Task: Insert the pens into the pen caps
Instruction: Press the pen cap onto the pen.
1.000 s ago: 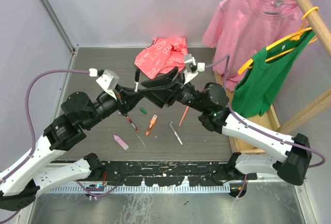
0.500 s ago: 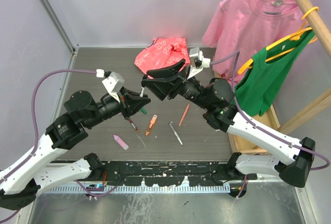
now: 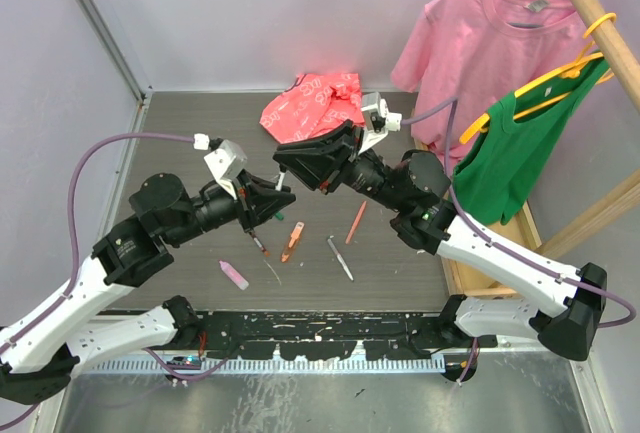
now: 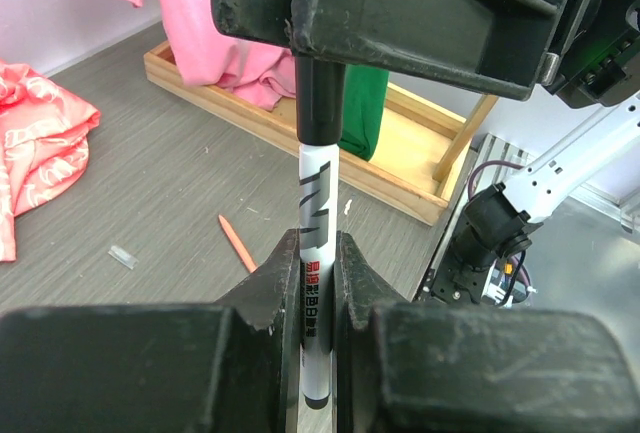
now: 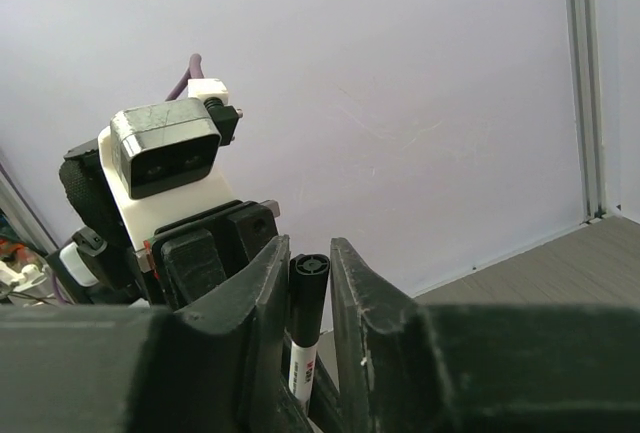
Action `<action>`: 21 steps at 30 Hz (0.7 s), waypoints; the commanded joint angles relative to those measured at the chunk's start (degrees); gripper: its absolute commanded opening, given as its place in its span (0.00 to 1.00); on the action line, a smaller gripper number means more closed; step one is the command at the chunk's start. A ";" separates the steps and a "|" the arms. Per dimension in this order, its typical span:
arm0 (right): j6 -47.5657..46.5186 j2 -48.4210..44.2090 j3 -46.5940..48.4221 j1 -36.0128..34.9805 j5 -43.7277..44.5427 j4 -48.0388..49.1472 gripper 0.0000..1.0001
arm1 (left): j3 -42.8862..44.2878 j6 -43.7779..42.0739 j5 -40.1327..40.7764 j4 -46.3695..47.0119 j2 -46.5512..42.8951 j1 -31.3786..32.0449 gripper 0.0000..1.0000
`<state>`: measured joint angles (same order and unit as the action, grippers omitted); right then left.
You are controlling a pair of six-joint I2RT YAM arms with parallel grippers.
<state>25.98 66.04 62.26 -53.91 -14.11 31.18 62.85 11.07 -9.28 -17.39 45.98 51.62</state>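
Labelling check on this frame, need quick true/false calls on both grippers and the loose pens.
1. The left gripper is shut on the white marker with black lettering. True.
2. The black cap sits between the right gripper fingers. True.
3. The white marker lies flat on the table. False: held in the air between both grippers.
4. The slim salmon-orange pen is held. False: it lies on the grey table.

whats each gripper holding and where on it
The left gripper clamps the white marker by its lower barrel; the right gripper closes around its black cap end.
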 commanded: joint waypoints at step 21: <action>-2.64 -0.60 -6.18 -5.68 -1.80 -5.58 0.00 | 21.23 1.74 4.96 3.35 6.04 -0.35 0.00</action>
<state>26.37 65.28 61.06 -55.33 -11.03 36.23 76.88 11.05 -9.04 -29.43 52.58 51.92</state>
